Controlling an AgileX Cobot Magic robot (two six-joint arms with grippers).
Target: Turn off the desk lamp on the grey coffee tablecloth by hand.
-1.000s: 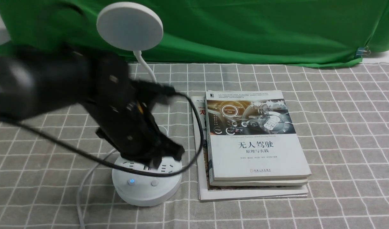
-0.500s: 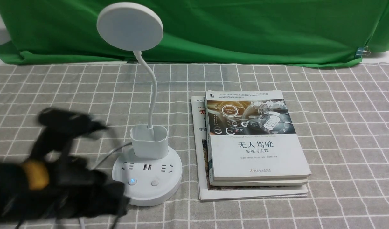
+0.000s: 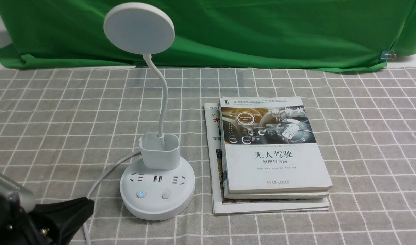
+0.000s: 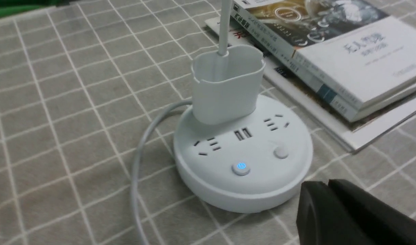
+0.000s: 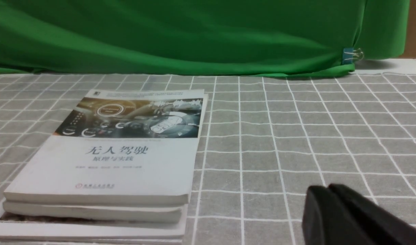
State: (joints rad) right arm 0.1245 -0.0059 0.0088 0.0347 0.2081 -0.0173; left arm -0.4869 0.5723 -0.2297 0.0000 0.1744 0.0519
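Note:
The white desk lamp [image 3: 157,190] stands on the grey coffee tablecloth [image 3: 364,136], left of centre. Its disc head [image 3: 139,28] looks unlit. One base button [image 3: 141,194] glows blue, and a plain button [image 3: 165,195] sits beside it. The base also shows in the left wrist view [image 4: 243,160]. My left gripper [image 3: 87,203] is shut and empty, raised at the near left, a short way from the base. In the left wrist view it [image 4: 327,185] is apart from the base rim. My right gripper [image 5: 327,189] is shut and empty above bare cloth; the front view does not show it.
A stack of books [image 3: 272,153] lies right of the lamp base, on a magazine. The lamp's white cord [image 3: 102,177] runs from the base toward the near left. A green backdrop cloth [image 3: 262,34] hangs at the back, with a binder clip [image 3: 386,54] at its right.
My left arm has drawn back from over the lamp base, up and to the near left corner. The lamp, books and cord have not moved.

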